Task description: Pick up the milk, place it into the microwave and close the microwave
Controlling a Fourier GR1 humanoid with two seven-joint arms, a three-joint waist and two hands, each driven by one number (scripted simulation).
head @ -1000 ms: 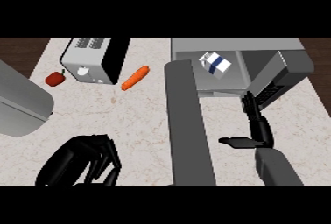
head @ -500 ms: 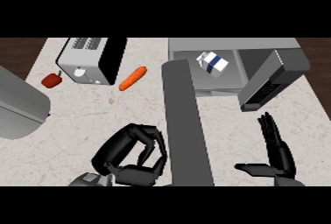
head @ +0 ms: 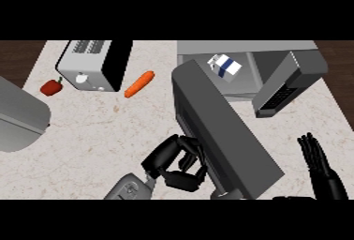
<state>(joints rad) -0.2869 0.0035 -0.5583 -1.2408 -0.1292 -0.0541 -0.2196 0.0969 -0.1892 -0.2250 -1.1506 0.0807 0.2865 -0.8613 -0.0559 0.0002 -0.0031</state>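
Pushing microwave door (head: pixel 224 133), left hand (head: pixel 174 161) curled, moved rightward

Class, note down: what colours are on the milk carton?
The milk carton is white with a dark blue patch; head view shows it best.

No word, brand or number can be read anywhere. The milk carton (head: pixel 226 66) in the microwave (head: pixel 276 47) shows only a blue patch on white, and the key panel (head: pixel 278 97) just right of it bears nothing legible.
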